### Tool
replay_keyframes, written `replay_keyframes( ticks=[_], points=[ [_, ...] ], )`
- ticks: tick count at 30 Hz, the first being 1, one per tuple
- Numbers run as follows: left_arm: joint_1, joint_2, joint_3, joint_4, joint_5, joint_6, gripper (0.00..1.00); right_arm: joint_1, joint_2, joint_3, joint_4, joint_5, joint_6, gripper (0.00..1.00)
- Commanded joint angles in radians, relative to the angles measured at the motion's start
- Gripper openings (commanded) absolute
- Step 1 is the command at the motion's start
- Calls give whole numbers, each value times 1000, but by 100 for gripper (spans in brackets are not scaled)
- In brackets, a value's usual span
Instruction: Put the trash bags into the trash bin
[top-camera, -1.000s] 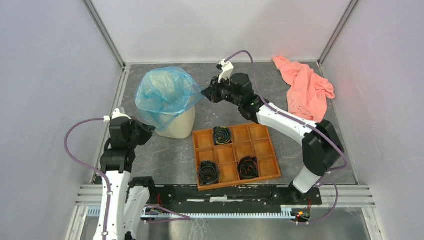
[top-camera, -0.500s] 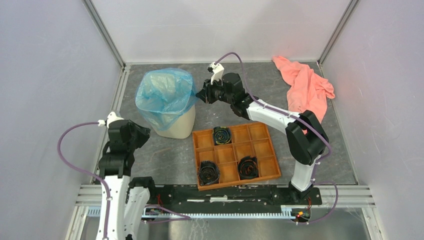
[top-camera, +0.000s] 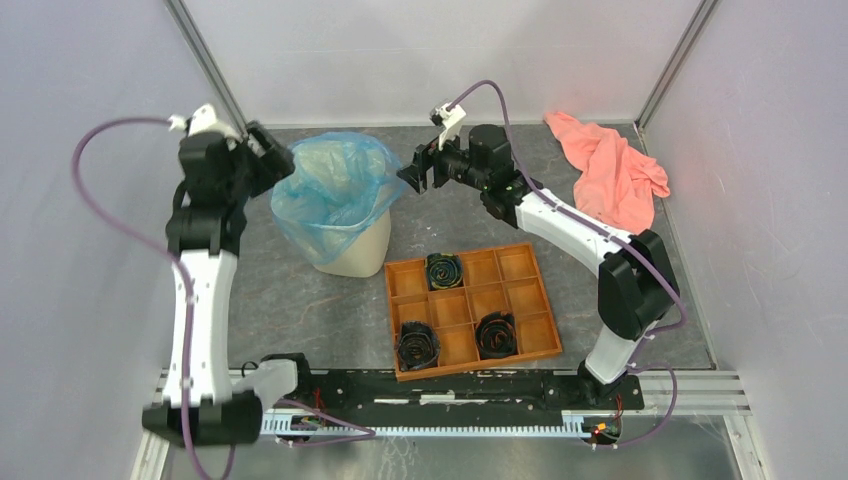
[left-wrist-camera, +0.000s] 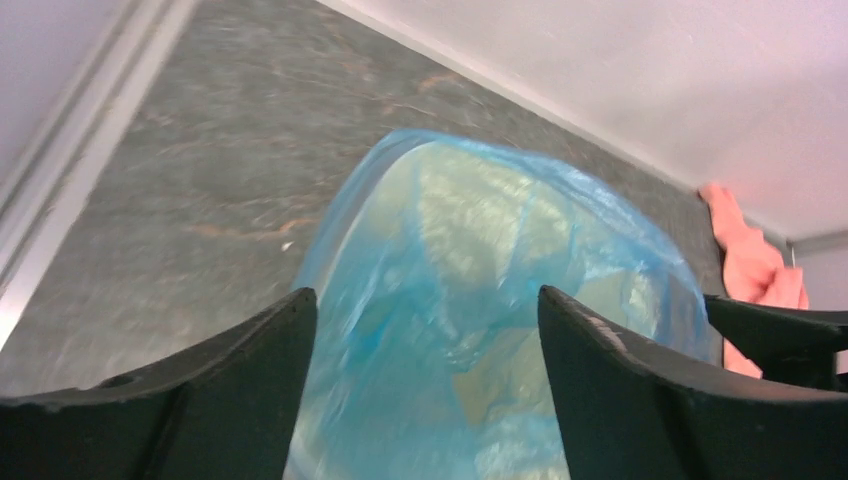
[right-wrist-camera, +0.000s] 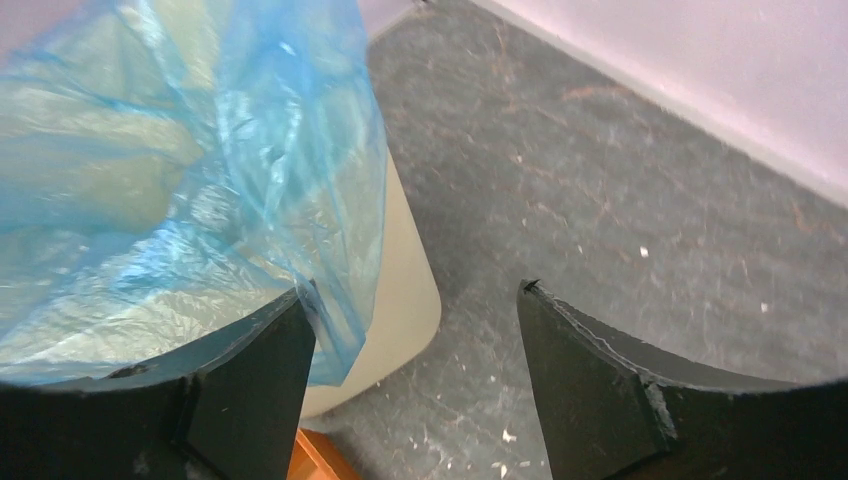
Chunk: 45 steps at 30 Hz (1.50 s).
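The light-blue trash bag (top-camera: 335, 188) lines the cream trash bin (top-camera: 358, 256), its film draped over the rim and down the walls. My left gripper (top-camera: 275, 158) hovers open at the bin's far-left rim. In the left wrist view the bag (left-wrist-camera: 480, 250) fills the space beyond the open left gripper (left-wrist-camera: 424, 300), which holds nothing. My right gripper (top-camera: 414, 173) stands open just right of the rim. In the right wrist view the bag's hanging edge (right-wrist-camera: 340, 250) lies beside the left finger (right-wrist-camera: 270, 370) of the right gripper (right-wrist-camera: 415, 295), with the bin wall (right-wrist-camera: 405, 300) behind and only floor between the jaws.
An orange compartment tray (top-camera: 530, 345) sits right of the bin in front, holding three black coiled rolls (top-camera: 443, 270). A salmon-pink cloth (top-camera: 610, 175) lies at the back right. Walls and metal rails enclose the grey floor.
The left arm rose from low at the bin's near-left side to its far-left rim, and its jaws opened. The right gripper opened off the bag's rim and drew back slightly.
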<state>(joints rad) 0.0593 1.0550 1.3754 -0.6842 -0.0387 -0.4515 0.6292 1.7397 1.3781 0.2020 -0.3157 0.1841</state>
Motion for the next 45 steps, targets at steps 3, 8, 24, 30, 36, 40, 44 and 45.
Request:
replay_keyframes(
  ticks=[3,8,24,30,36,40,44,45],
  points=[
    [1,209,138,100,225,110,91,-23,24,110,109,-197,-25,81],
    [1,213,140,90,170,104,92,-27,91,199,113,-219,-14,85],
    [1,81,11,85,79,125,96,-37,326,417,150,-8,151,24],
    [1,105,-6,77,-54,157,96,-43,400,454,161,-26,211,0],
    [29,229,76,107,13,106,96,-43,435,451,198,-41,251,0],
    [95,294,82,175,193,31,95,-44,447,442,215,-51,270,0],
    [185,309,10,268,332,-42,95,-44,461,397,255,-80,304,0],
    [214,307,-23,302,382,-69,95,-45,463,380,272,-89,315,0]
  ],
)
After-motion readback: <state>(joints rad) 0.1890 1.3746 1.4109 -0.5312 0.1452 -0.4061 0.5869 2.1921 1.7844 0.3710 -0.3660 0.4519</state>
